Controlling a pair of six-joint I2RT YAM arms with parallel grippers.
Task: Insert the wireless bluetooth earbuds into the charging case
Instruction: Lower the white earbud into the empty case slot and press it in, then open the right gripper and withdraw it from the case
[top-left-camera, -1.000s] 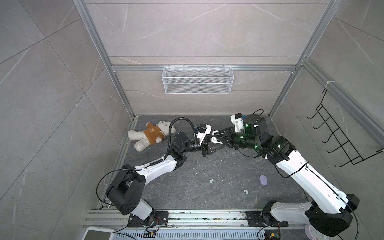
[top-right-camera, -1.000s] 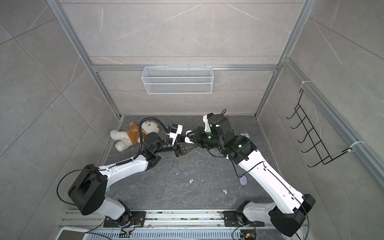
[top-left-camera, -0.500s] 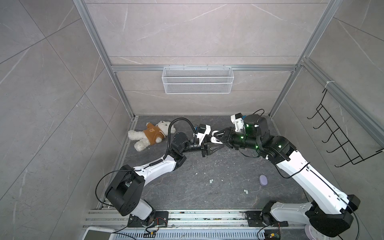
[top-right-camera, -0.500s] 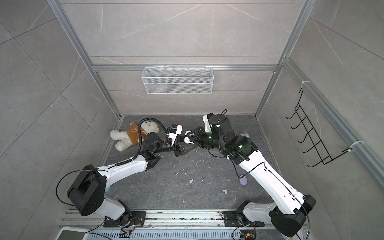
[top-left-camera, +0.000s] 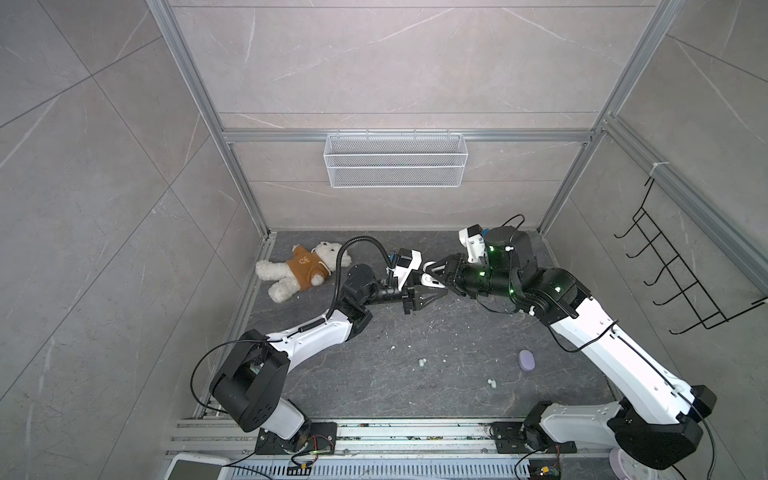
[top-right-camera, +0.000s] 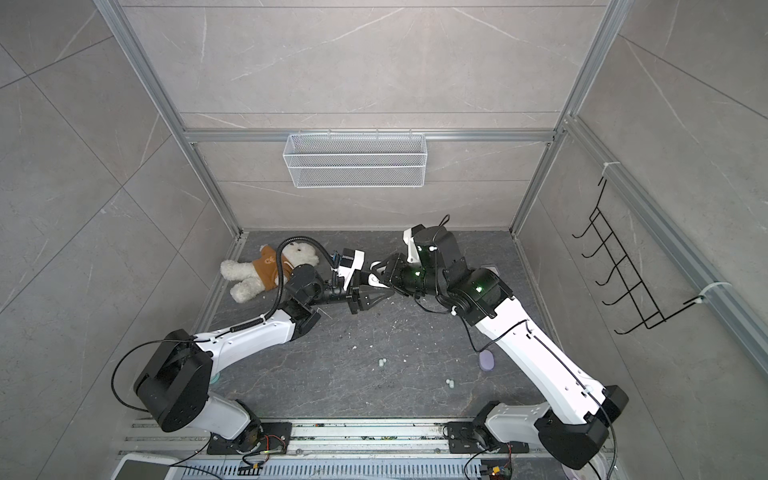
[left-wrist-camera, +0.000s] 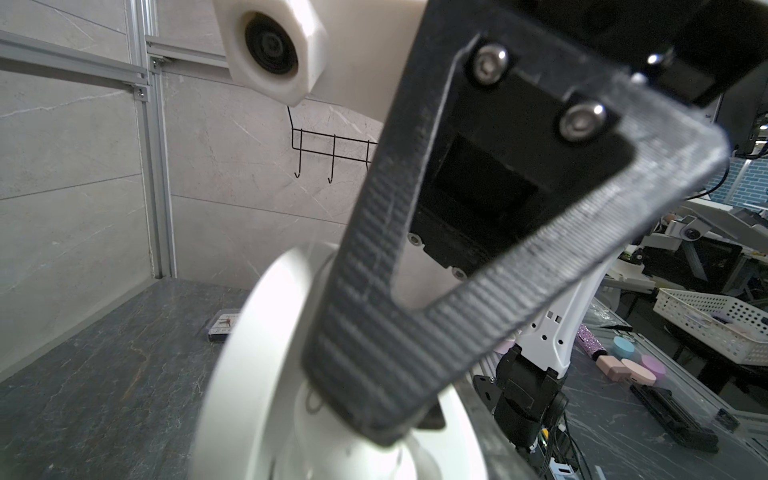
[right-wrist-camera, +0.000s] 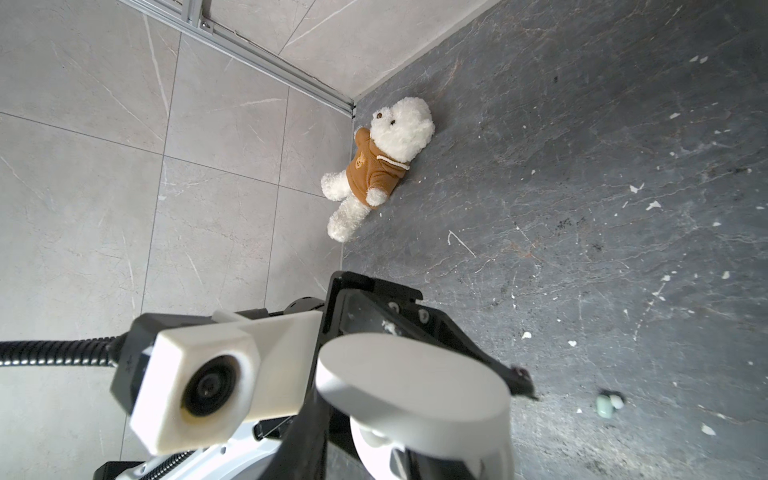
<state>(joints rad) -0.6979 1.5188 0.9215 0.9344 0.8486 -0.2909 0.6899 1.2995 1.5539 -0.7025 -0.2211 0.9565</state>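
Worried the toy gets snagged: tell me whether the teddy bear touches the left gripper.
Apart. The right wrist view shows bare floor and wall between the teddy bear and the left gripper, whose jaws clamp the charging case.

A blurred finger (left-wrist-camera: 374, 332) of the right gripper (top-left-camera: 430, 274) hides most of the charging case (left-wrist-camera: 249, 374), cut off past the claw's tip.

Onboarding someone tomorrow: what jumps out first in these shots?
The left gripper and right gripper meet mid-air at back centre, a white charging case between them. A teddy bear in a brown hoodie lies back left; tiny earbuds lie loose in front.
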